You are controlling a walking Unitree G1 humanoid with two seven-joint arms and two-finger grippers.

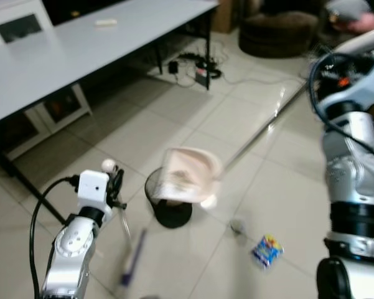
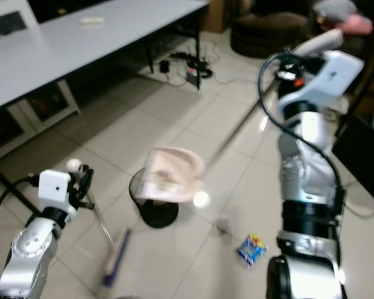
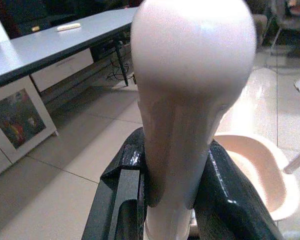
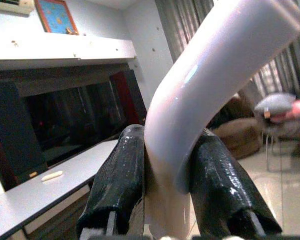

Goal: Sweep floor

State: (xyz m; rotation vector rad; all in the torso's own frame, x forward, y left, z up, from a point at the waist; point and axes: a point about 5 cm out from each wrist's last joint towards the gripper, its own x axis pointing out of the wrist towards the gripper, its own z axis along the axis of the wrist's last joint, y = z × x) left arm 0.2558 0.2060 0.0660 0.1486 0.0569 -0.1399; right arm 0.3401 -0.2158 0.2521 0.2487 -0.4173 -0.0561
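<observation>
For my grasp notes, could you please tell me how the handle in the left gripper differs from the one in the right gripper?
The broom handle in the left gripper ends in a rounded knob and runs straight; the dustpan handle in the right gripper curves like a bent tube. The left sits low near the floor, the right raised high. Both are pale pink, glossy and clamped between black jaws.

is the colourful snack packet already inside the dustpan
No, the snack packet lies on the tiled floor, apart from the pink dustpan, which hangs above the black bin.
</observation>
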